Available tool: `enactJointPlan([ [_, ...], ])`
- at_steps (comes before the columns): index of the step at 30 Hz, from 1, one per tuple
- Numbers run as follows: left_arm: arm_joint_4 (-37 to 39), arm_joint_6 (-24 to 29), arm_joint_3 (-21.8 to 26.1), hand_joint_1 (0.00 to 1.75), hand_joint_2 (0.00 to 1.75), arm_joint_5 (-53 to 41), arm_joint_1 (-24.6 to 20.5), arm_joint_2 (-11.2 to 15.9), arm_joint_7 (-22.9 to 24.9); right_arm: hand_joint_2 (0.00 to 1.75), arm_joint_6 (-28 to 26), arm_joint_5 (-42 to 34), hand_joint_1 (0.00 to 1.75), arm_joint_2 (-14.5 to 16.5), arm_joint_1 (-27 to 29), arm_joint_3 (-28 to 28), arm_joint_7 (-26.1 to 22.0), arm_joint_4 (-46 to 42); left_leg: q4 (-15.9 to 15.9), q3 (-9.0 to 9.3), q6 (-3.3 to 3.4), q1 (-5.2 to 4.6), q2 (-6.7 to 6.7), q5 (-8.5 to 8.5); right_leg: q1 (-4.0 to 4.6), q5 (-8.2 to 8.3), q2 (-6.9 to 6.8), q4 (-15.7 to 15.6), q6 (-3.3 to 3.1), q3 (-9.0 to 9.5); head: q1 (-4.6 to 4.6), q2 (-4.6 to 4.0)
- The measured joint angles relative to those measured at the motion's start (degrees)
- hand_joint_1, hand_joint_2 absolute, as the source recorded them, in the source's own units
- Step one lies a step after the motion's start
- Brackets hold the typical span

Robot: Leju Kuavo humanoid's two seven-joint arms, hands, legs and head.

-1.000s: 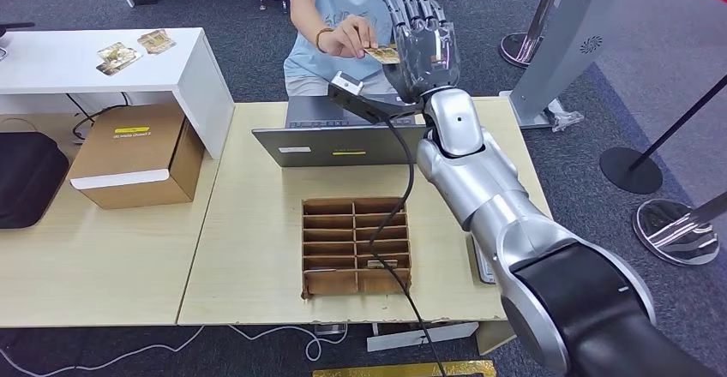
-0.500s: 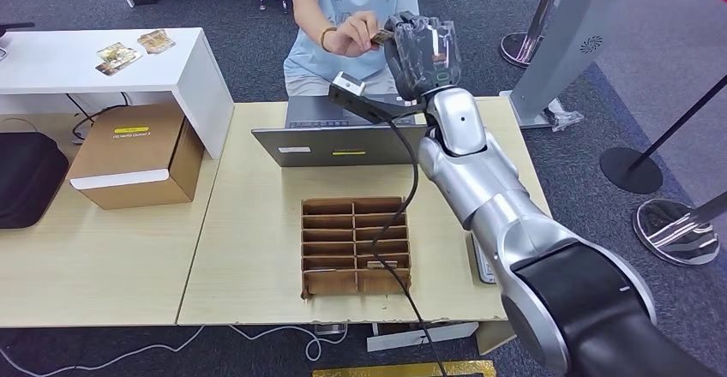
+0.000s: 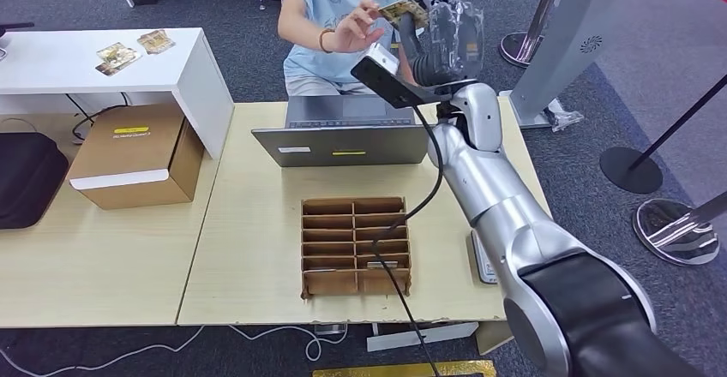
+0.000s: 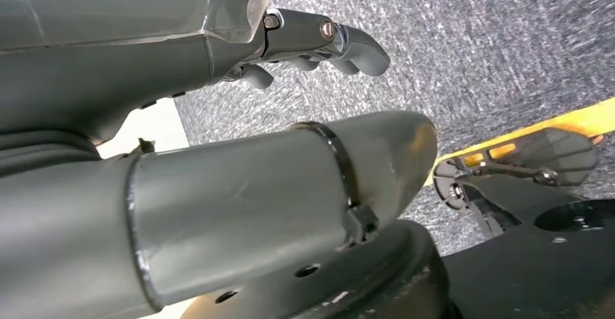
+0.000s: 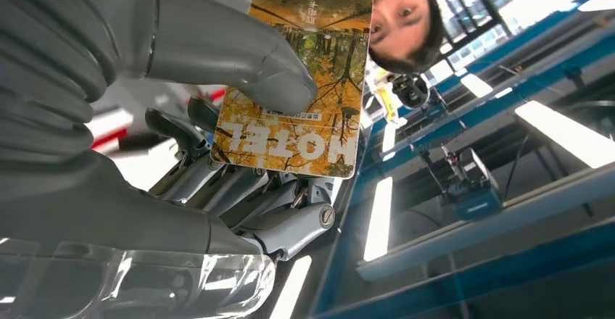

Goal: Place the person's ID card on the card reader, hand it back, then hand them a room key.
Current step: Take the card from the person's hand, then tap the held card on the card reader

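Now the card [image 5: 297,80], printed with yellow autumn trees, sits pinched in the right hand [image 3: 441,30], thumb [image 5: 239,54] pressed on its face and darker fingers [image 5: 239,188] behind it. That hand is raised beyond the far edge of the bench [image 3: 257,223], just beside the person's hand [image 3: 356,27], which seems to touch the card's other end, though the head view is too small to be sure. Below them stands a laptop [image 3: 343,141], with a brown divided tray [image 3: 356,244] nearer the robot and a cardboard box [image 3: 137,154] off to the left. From the wrist, the card's long axis runs outward from the palm. The left hand [image 4: 217,80] hangs over grey carpet, its fingers loosely curled around nothing.
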Motion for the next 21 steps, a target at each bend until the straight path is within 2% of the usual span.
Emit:
enactJointPlan([
  [4, -0.01, -0.08, 0.52, 0.00, 0.00, 0.72, 0.41, 0.09, 0.01, 0.00, 7.39, -16.58, 1.75, -2.18, 5.04, -1.44, -2.60, -9.49, 0.00, -0.02, 0.00, -0.01, -0.04, 0.00, 0.00, 0.00, -0.05, -0.02, 0.00, 0.00, 0.01, 0.00],
  [6, -0.01, -0.08, 0.74, 0.00, 0.00, 0.95, 0.56, 0.18, 0.01, 0.00, 10.37, -22.43, 1.75, -3.84, 7.40, -2.19, -3.12, -13.98, 0.00, -0.03, 0.01, -0.01, -0.04, 0.00, -0.01, 0.00, -0.04, -0.03, 0.01, 0.00, 0.00, 0.00],
  [10, -0.01, -0.08, 1.38, 0.00, 0.00, 1.37, 0.75, 0.30, 0.00, 1.75, 15.76, -32.67, 1.75, -8.18, 11.22, -4.57, -4.31, -21.42, 0.02, -0.04, 0.01, -0.02, -0.05, -0.01, -0.02, 0.00, -0.05, -0.06, 0.01, 0.00, -0.01, 0.00],
  [15, -0.01, -0.08, 2.20, 0.00, 0.00, 1.53, 1.15, 0.43, 0.05, 1.75, 21.51, -40.63, 1.75, -14.63, 14.34, -8.45, -4.29, -25.97, 0.03, -0.06, 0.06, -0.03, -0.06, -0.05, -0.02, 0.00, -0.06, -0.10, 0.01, 0.00, -0.01, 0.00],
  [21, -0.01, 0.20, 3.20, 0.00, 0.00, 2.27, 1.40, 0.50, 0.07, 1.75, 29.70, -47.02, 1.75, -23.13, 17.15, -12.95, -2.42, -25.57, 0.04, -0.09, 0.11, -0.03, -0.12, -0.08, -0.02, 0.00, -0.13, -0.13, 0.02, 0.01, -0.01, 0.00],
])
